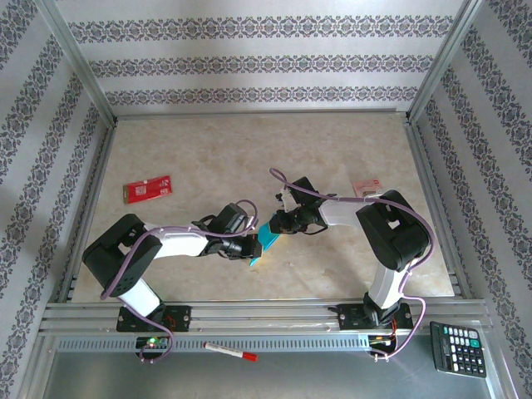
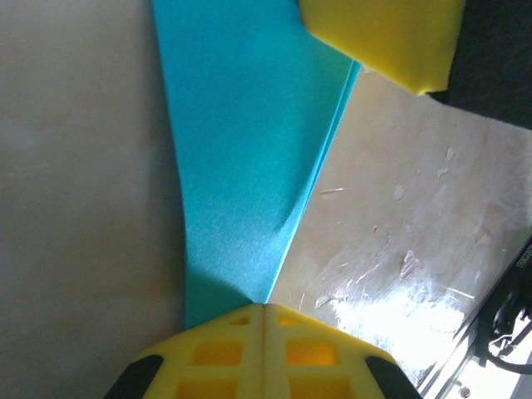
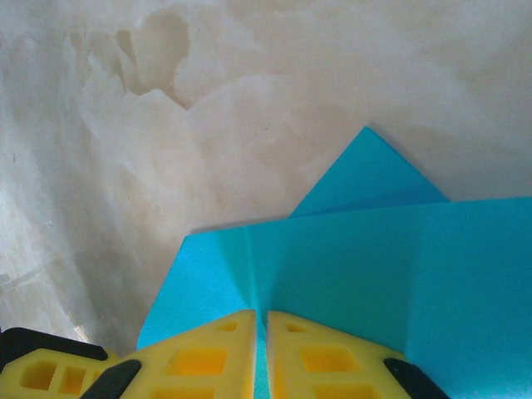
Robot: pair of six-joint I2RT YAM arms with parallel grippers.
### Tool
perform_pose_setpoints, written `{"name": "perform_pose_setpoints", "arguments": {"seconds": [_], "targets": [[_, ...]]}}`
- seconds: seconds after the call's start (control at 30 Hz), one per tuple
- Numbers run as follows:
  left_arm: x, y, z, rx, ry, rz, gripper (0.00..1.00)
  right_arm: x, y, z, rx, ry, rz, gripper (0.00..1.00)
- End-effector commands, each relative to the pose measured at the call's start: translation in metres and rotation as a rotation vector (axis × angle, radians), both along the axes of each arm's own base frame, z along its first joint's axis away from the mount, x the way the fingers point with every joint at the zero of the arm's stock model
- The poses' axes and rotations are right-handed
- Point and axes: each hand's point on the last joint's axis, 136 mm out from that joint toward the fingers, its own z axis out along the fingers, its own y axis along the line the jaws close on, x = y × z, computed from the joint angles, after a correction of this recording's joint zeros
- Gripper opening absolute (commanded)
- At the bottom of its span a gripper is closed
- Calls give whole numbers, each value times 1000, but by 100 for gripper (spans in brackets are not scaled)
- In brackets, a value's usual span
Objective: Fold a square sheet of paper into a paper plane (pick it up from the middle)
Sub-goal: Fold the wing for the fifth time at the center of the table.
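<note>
The black-and-white jointed left arm (image 1: pixel 179 243) and the matching right arm (image 1: pixel 391 229) are each trailed by a looping lilac cable (image 1: pixel 324 196). Both are tipped with yellow moulded fingers (image 2: pixel 233 326), pierced by rectangular cut-outs and edged in black.

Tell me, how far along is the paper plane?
Partway. Done: the blue paper already shows a crease and stacked layers, so some folds are made. In hand: the left gripper and the right gripper both press down on it at opposite ends. Left: it looks broad, not yet a slim pointed plane, so more folds seem needed.
</note>
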Motion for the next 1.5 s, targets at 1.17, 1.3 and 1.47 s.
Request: {"name": "perform_pose_setpoints", "arguments": {"seconds": [1.17,1.3,1.47], "targets": [[-75,55,-24,173,205,-71,1,-12,-24,-36,-144,91,-38,14],[-72,57,-15,180,177,-69,1,-13,-24,-36,-144,95,-35,14],[-51,33,22,41,67,-57,3,-13,-25,-36,-146,91,-34,14]]}}
